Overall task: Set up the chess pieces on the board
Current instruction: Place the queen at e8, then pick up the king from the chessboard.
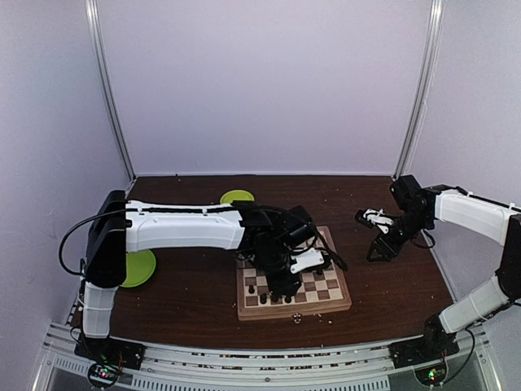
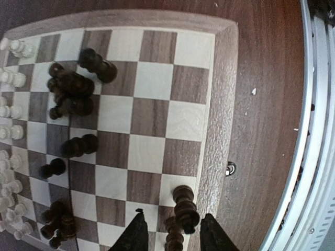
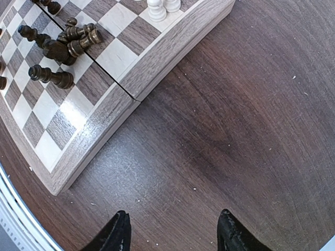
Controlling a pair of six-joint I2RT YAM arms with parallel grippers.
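The wooden board [image 1: 326,307] lies at the table's middle front, under my left arm. Dark pieces [image 2: 70,89] lie and stand on its squares, and cream-white pieces [image 2: 10,110] line the left edge in the left wrist view. My left gripper [image 2: 172,230] is open low over the middle of the board's near side, by the rim [image 2: 225,78]. A dark piece [image 2: 183,206] stands between its fingers with gaps on both sides, a second dark piece [image 2: 174,239] just behind it. My right gripper [image 3: 172,230] is open and empty over bare table beside the board's rim [image 3: 94,141].
A lime-green plate [image 1: 138,267] lies at the left and a lime-green bowl [image 1: 237,196] behind the board. A small metal fitting [image 2: 230,168] sits on the table by the board's rim. The metal rail [image 2: 314,157] runs along the table's near edge. Pale crumbs dot the wood.
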